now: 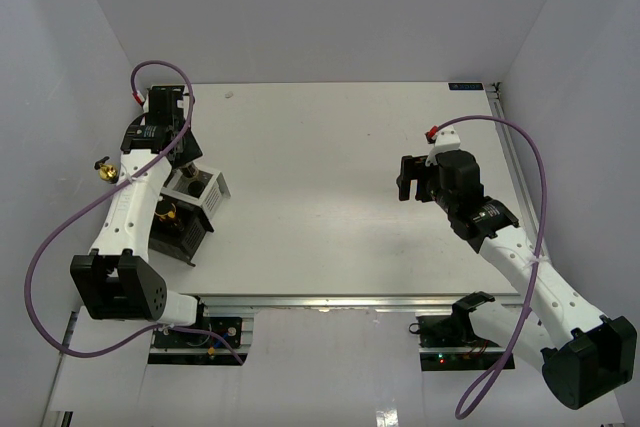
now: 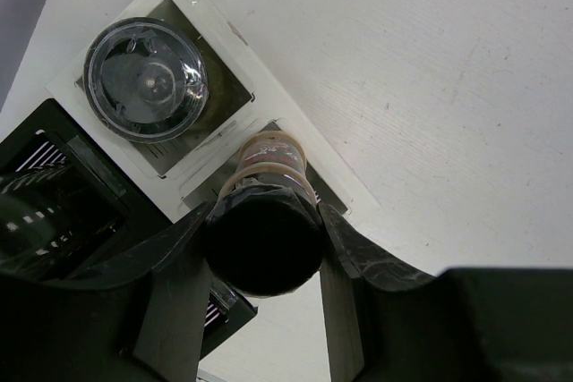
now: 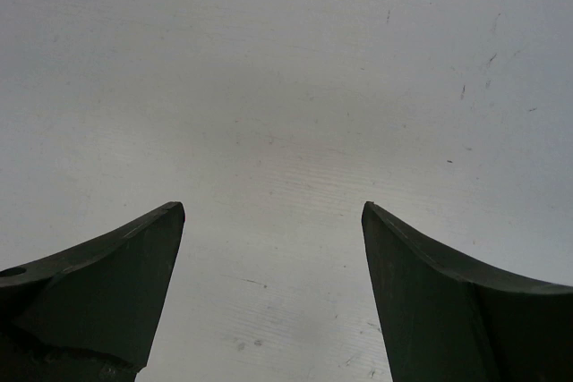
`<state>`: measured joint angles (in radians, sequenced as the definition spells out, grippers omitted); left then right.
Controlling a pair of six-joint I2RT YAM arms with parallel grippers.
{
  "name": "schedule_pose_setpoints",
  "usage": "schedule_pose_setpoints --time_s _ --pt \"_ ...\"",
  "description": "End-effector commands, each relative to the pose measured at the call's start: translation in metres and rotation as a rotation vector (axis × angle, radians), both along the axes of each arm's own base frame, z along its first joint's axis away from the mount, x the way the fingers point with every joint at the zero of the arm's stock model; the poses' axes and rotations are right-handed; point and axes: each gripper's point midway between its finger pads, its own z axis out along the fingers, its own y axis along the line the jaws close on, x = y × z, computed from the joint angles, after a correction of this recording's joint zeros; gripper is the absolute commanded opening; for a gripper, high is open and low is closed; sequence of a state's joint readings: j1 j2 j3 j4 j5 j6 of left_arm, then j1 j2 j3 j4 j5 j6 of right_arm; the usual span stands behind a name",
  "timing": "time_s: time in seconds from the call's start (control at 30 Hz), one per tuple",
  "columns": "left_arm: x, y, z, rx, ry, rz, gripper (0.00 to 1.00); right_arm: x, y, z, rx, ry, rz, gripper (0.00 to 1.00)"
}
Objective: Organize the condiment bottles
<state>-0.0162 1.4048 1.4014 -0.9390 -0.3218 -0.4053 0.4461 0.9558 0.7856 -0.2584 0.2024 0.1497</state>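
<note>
My left gripper (image 2: pixel 264 214) is shut on the black cap of the slim dark yellow-labelled bottle (image 2: pixel 273 157), which stands upright in a white-rimmed compartment of the rack (image 2: pixel 228 42). The squat clear jar with the grey lid (image 2: pixel 146 80) sits in the neighbouring compartment. In the top view my left gripper (image 1: pixel 186 159) is over the rack (image 1: pixel 212 197) and partly hides the slim bottle. A gold fitting (image 1: pixel 102 168) shows at the far left beside the left arm. My right gripper (image 1: pixel 405 179) is open and empty over bare table, as the right wrist view (image 3: pixel 273 212) also shows.
The rack's black part (image 2: pixel 54 194) lies on the near side of the white compartments. The left arm (image 1: pixel 130 207) lies along the table's left edge. Grey walls enclose the table (image 1: pixel 320 147) on the left, back and right.
</note>
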Motion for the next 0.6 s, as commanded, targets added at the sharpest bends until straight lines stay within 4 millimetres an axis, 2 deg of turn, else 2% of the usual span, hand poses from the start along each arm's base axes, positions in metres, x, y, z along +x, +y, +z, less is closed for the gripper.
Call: schedule_pose_setpoints --time_s 0.0,0.17,0.4,0.57 --pt "-0.026 0.009 -0.028 0.034 0.155 0.025 0.0 0.005 0.001 0.006 0.016 -0.04 -0.003 0.87" --pt "-0.031 0.017 -0.02 0.073 0.152 0.045 0.0 0.003 0.001 0.005 0.018 -0.039 0.001 0.87" --pt "-0.037 0.02 -0.029 0.09 0.185 0.059 0.0 0.003 0.0 0.006 0.02 -0.044 -0.001 0.87" --pt "-0.028 0.013 -0.032 0.057 0.163 0.025 0.0 0.004 0.001 0.005 0.019 -0.041 0.004 0.87"
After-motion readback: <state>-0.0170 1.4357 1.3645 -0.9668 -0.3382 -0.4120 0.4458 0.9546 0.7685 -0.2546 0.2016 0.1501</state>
